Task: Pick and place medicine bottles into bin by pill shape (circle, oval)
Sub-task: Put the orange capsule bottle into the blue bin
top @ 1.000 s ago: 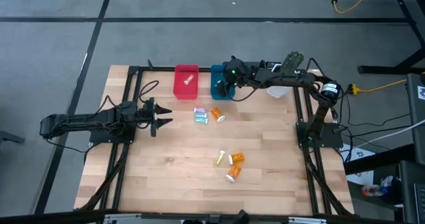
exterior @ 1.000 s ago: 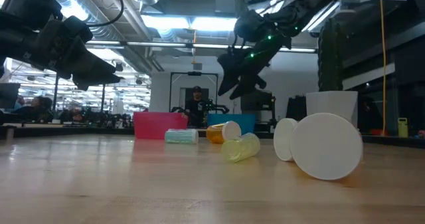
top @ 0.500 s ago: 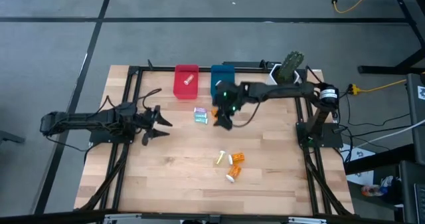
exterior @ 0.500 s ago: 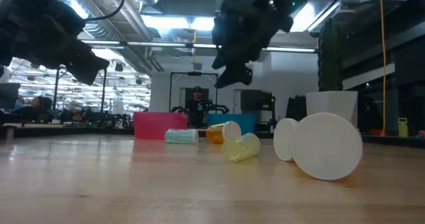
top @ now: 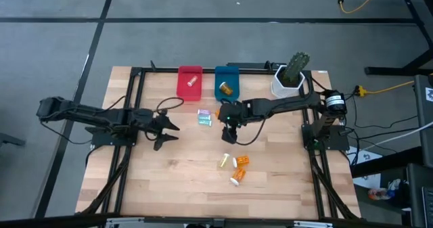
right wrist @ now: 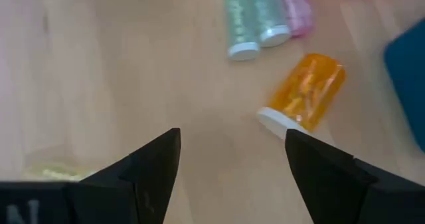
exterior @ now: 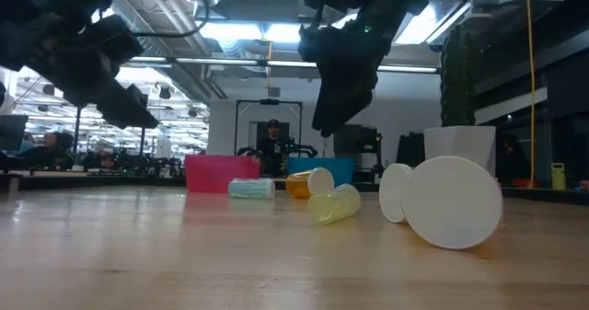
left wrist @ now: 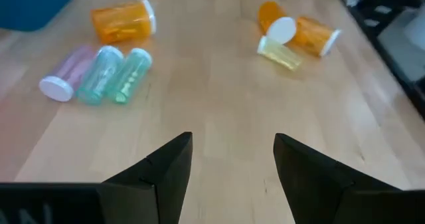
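Note:
A small pink bottle (left wrist: 66,79) and two small teal bottles (left wrist: 114,75) lie side by side on the wooden table, and an orange white-capped bottle (right wrist: 302,94) lies on its side next to them. A yellow bottle (top: 224,162) and two orange bottles (top: 240,168) lie nearer the front. One orange bottle (top: 226,88) lies in the blue bin (top: 218,87), and one small bottle (top: 191,81) lies in the red bin (top: 181,86). My right gripper (top: 229,130) is open and empty, above the table just in front of the lone orange bottle. My left gripper (top: 167,124) is open and empty, left of the small bottles.
A white pot with a green cactus (top: 291,76) stands at the back right, beside the blue bin. A black frame (top: 135,93) runs along the table's left, far and right sides. Bare wood (top: 183,174) lies at the front left.
My right gripper has gone from over the blue bin toward the table's near edge and down, to just in front of the lone orange bottle. An orange bottle now shows in the blue bin. My left gripper has gone a little toward the table's near edge.

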### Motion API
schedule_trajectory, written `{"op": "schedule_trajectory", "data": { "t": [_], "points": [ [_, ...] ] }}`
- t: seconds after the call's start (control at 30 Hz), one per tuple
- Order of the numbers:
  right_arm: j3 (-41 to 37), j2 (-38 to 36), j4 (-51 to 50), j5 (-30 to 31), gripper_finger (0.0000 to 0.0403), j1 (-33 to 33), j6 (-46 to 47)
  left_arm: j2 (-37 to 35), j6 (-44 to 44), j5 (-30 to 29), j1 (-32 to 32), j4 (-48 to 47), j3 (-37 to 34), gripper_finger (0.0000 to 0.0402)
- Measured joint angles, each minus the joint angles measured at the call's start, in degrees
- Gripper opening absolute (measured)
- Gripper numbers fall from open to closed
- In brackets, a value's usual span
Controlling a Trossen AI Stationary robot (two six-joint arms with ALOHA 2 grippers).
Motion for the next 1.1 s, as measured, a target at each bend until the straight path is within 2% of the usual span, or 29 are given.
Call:
{"op": "schedule_trajectory", "data": {
  "t": [0.17,0.27,0.5,0.6,0.8,1.1],
  "points": [
    [0.0,0.0,-0.2,1.3,0.0272,-1.7,0.5,10.5,-0.7,-5.7,-1.8,-0.1,5.0,0.0206],
    [0.0,0.2,0.1,1.5,0.0272,-2.7,0.7,16.1,0.6,-7.1,-2.1,0.0,8.1,0.0206],
    [0.0,2.8,2.2,1.3,0.0272,-3.4,0.2,25.5,2.2,-11.2,-2.3,-0.8,14.3,0.0206],
    [0.0,4.8,3.5,2.4,0.0272,-3.4,0.2,27.9,2.3,-15.0,-2.2,-0.9,15.8,0.0206],
    [-0.1,6.0,4.6,10.8,0.0272,-3.4,0.2,30.3,2.3,-21.0,-2.2,-1.3,16.4,0.0206],
    [0.0,8.9,5.2,9.2,0.0272,-4.1,1.7,30.2,2.4,-21.9,-2.2,-1.2,16.4,0.0206]
  ]
}}
